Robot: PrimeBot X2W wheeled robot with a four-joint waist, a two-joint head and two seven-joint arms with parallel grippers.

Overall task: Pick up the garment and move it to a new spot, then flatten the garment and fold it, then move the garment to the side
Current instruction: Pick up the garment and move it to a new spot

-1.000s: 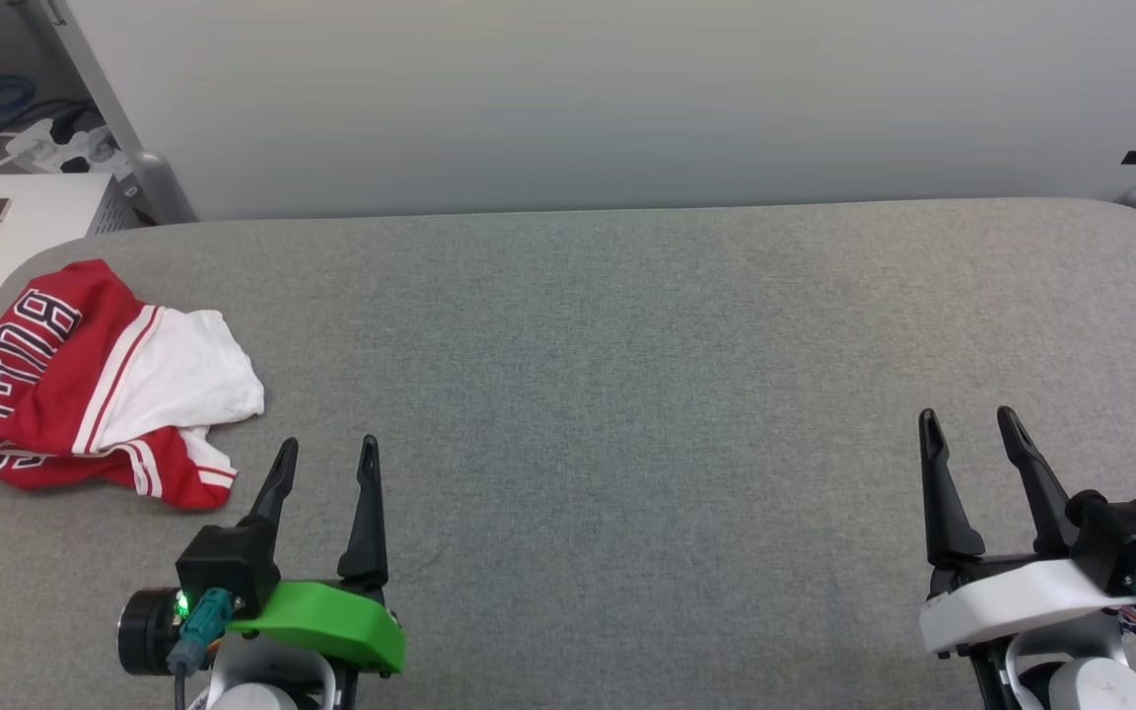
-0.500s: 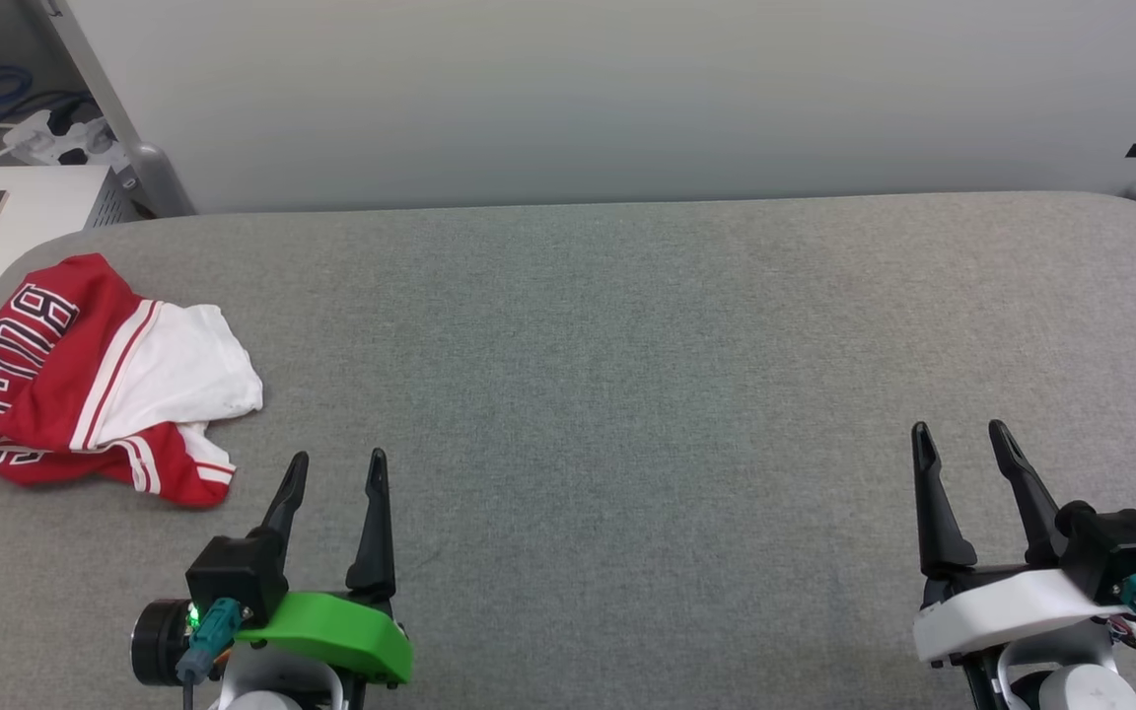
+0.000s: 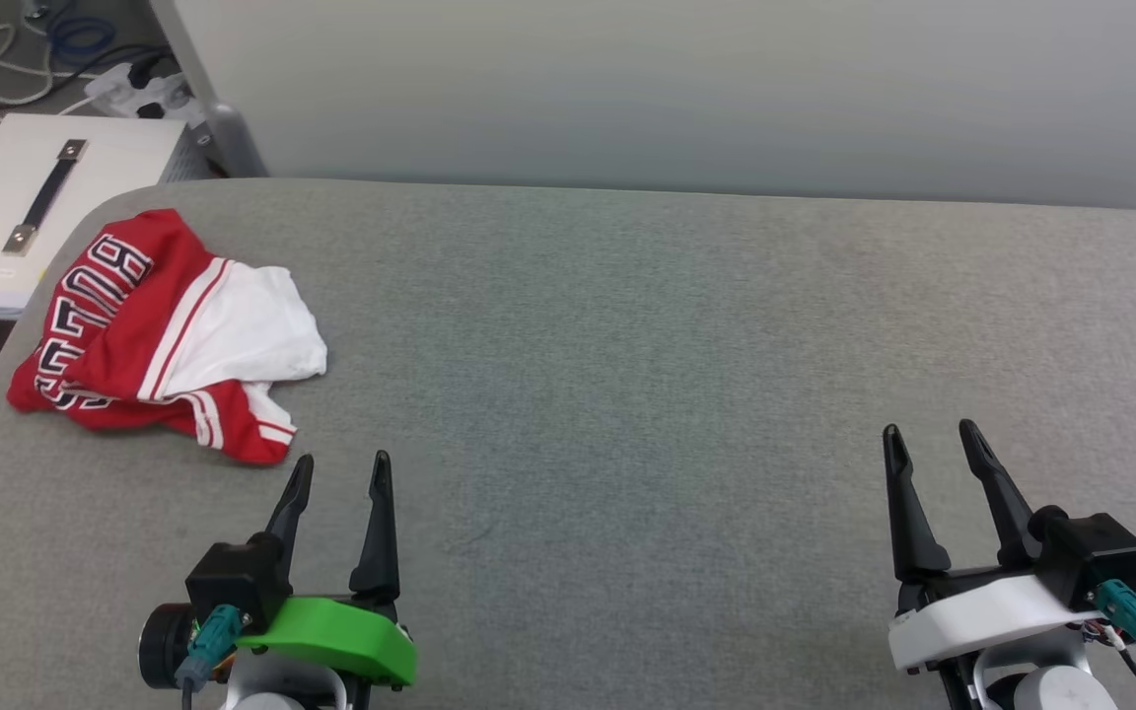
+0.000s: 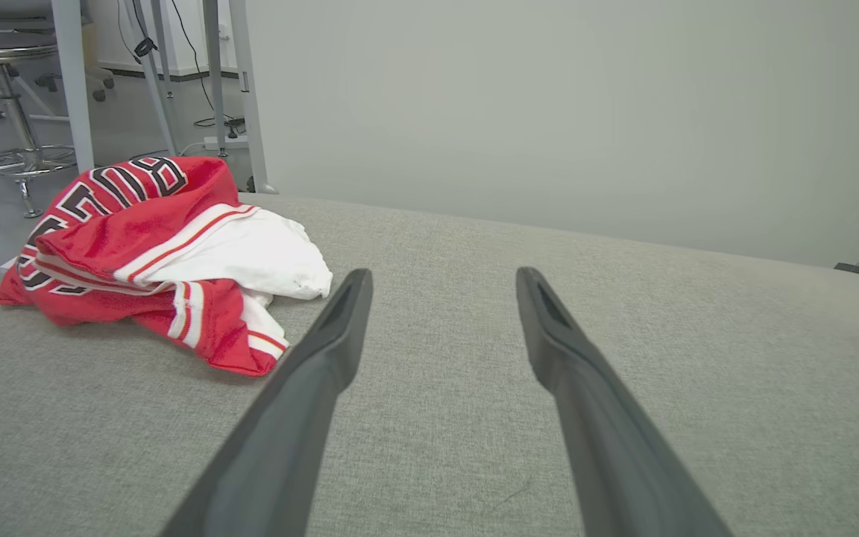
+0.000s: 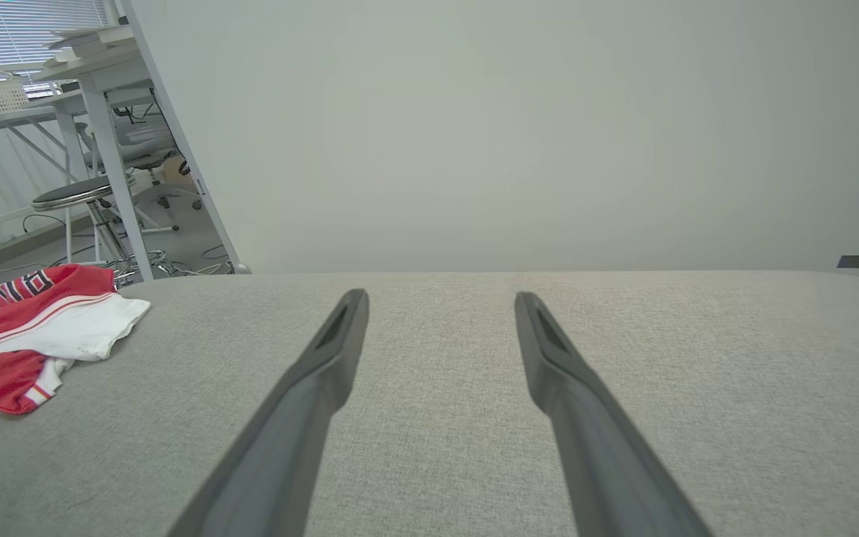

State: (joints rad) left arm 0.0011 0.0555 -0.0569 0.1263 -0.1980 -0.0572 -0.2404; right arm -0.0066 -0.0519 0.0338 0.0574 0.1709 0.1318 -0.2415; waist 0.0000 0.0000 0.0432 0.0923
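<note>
Find the garment (image 3: 169, 335) heaped at the desk's (image 3: 627, 345) far-left corner, near the spread, empty left fingers (image 3: 378, 523), well apart from the equally spread right fingers (image 3: 907, 513). Expect light, limp cloth; pinch a raised fold.

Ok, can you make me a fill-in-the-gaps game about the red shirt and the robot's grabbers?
The crumpled red jersey T-shirt with white sleeves lies on the grey fabric-covered table, toward the robot's ____ side.
The left gripper, on a green mount, has its jaws ____.
The right gripper sits on a ____ mount.
The shirt's lettering is ____ with white outlines.
Missing words: left; open; white; black.
</note>
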